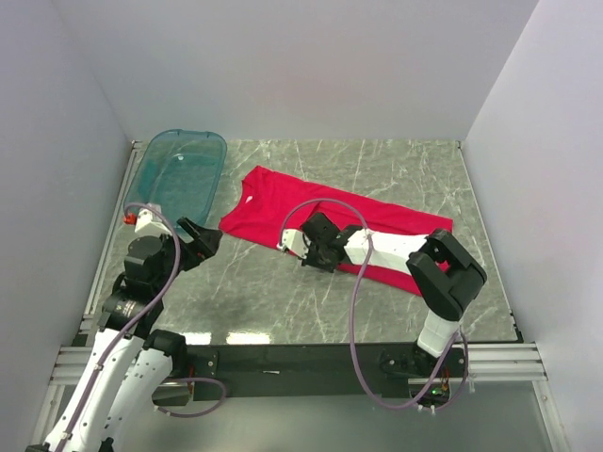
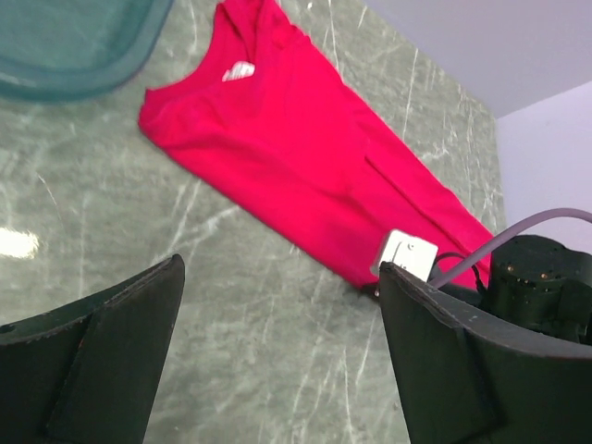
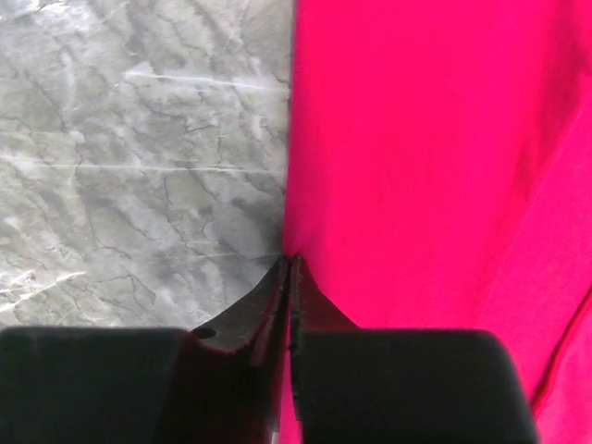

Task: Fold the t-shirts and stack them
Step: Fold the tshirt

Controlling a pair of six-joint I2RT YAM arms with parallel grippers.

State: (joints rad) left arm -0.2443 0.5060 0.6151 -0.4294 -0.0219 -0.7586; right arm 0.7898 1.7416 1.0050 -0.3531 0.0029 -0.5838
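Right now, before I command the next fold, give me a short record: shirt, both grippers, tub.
t-shirt: red, lying flat on the table, long and narrow, apparently already folded lengthwise, collar end toward the tub
right gripper: jaws shut, pinching the t-shirt's near long edge
left gripper: jaws open, holding nothing, over bare table just short of the collar end
tub: teal, far left corner, apart from the t-shirt
stacking: not yet done

A grey-green marbled bench (image 1: pixel 273 306) carries a red t-shirt (image 1: pixel 283 202) spread flat, with a teal tub (image 1: pixel 179 174) at the far-left corner.
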